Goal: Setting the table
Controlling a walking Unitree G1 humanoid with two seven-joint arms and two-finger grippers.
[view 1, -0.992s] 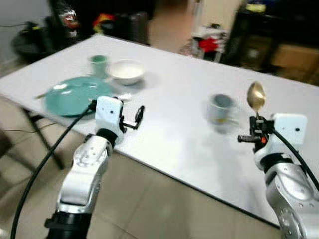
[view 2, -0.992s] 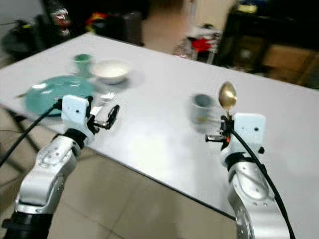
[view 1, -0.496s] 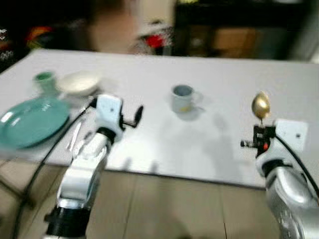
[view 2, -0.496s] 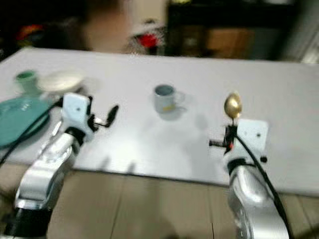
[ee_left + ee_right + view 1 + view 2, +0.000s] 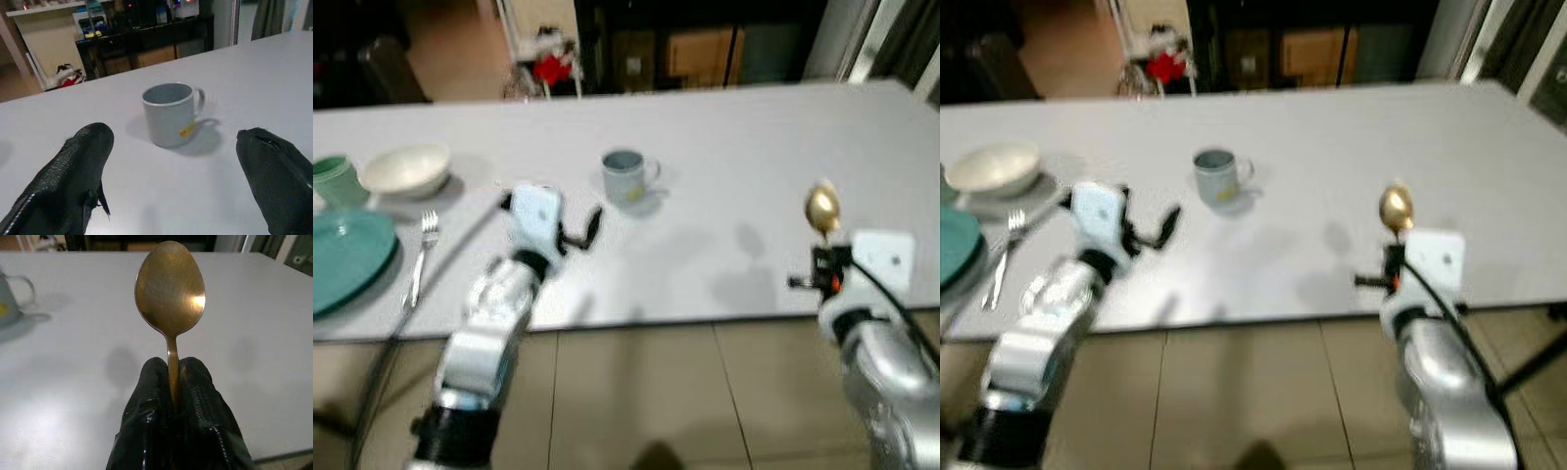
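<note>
The right gripper (image 5: 171, 382) is clamped on the handle of a gold spoon (image 5: 169, 289). The spoon stands upright, bowl uppermost, above the near edge of the white table (image 5: 744, 147), toward the robot's right.

The left gripper (image 5: 579, 230) is released: its two black fingers (image 5: 73, 171) are spread wide and hold nothing. It hovers well above the table, pointing at a grey mug (image 5: 168, 113). The mug stands upright near the middle of the table, a little beyond the left gripper, with its handle on the side toward the spoon and a small yellow mark on its wall.

At the robot's left end of the table:
- A teal plate (image 5: 342, 257) lies at the near edge, partly cut off by the frame.
- A silver fork (image 5: 421, 257) lies just beside the plate, on the mug side, tines pointing away from the robot.
- A white bowl (image 5: 406, 168) stands beyond the fork.
- A green cup (image 5: 333, 179) stands next to the bowl.

A tiled floor (image 5: 636, 392) lies below the table edge.
</note>
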